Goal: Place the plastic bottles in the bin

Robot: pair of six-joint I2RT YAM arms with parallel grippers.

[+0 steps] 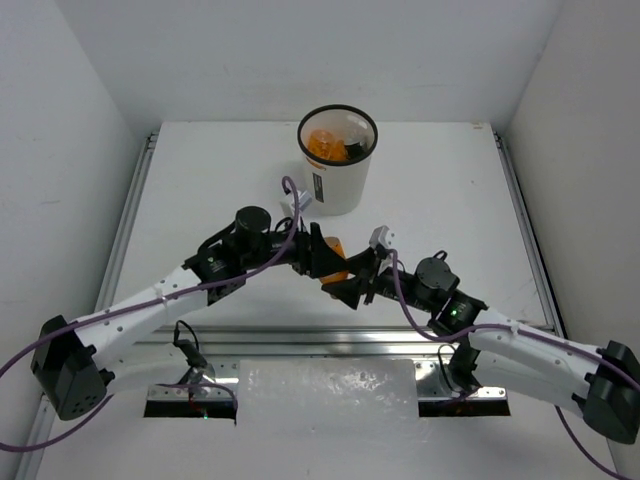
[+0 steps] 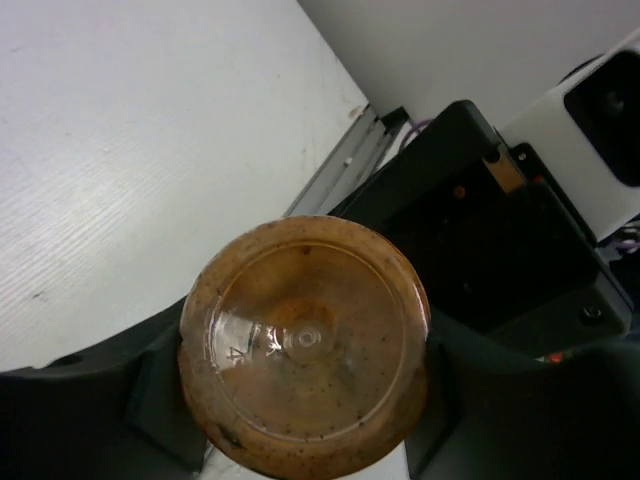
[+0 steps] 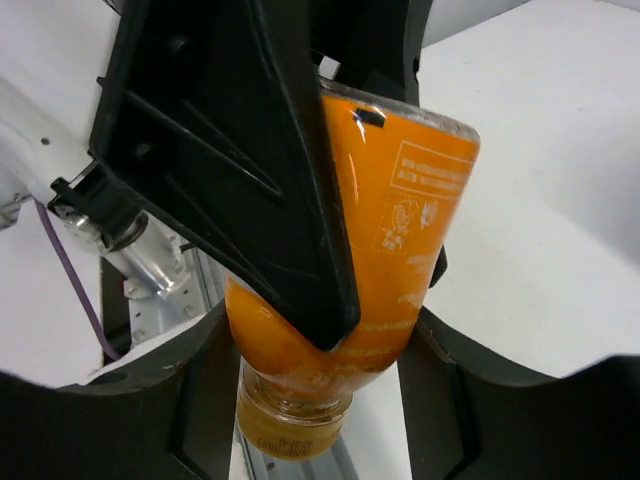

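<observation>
One orange-filled plastic bottle [image 1: 337,260] hangs above the table's front middle, between both grippers. My left gripper [image 1: 320,255] is shut on its lower body; the left wrist view shows the round base [image 2: 300,345] wedged between my fingers [image 2: 305,405]. My right gripper [image 1: 352,277] is opening round the bottle's shoulder near the cap; in the right wrist view the bottle [image 3: 400,220] sits between my fingers [image 3: 320,400], with a left finger [image 3: 230,150] lying across it. The white bin [image 1: 345,190] stands behind, upright, with orange bottles [image 1: 326,146] inside. No other bottles show on the table.
A metal rail [image 1: 300,335] runs along the table's near edge, and side rails [image 1: 130,215] line the left and right. White walls close in three sides. The right arm's black wrist [image 2: 500,230] sits close in front of the left wrist camera.
</observation>
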